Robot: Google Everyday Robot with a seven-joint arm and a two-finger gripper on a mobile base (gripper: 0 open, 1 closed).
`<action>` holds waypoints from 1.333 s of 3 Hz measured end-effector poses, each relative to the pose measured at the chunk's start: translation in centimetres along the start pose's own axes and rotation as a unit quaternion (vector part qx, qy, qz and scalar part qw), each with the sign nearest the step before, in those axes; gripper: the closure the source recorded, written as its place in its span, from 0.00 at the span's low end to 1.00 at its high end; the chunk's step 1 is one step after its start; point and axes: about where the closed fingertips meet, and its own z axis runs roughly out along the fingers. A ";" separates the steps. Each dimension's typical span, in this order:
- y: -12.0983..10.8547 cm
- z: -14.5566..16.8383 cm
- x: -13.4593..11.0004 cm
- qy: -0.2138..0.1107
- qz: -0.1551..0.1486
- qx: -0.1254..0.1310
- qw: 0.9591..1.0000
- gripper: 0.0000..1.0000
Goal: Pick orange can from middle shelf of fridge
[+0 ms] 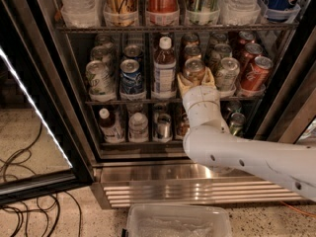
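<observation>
The orange can (194, 68), coppery brown with a silver top, stands at the front of the middle shelf (123, 101) of the fridge (148, 171), right of a labelled bottle (164, 68). My gripper (196, 81) reaches into the shelf at the can. Its cream fingers (181, 85) have closed, one on each side of the can's lower body. The can still rests on the shelf. My white arm (247, 157) runs in from the lower right and hides the cans behind it on the bottom shelf.
A silver-green can (226, 73) and a red can (256, 74) stand right of the orange can, a blue can (130, 75) to the left. The glass door (34, 127) hangs open at left. Cables (19, 181) lie on the floor. A clear plastic bin (177, 222) sits below.
</observation>
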 end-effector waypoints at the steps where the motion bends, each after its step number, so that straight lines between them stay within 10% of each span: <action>1: -1.4 -1.0 -3.1 -0.031 0.018 0.015 0.999 1.00; 3: -5.3 -5.0 -9.5 -0.096 0.032 -0.018 0.995 1.00; 4: -9.5 -6.5 -8.6 -0.066 0.032 -0.044 0.996 1.00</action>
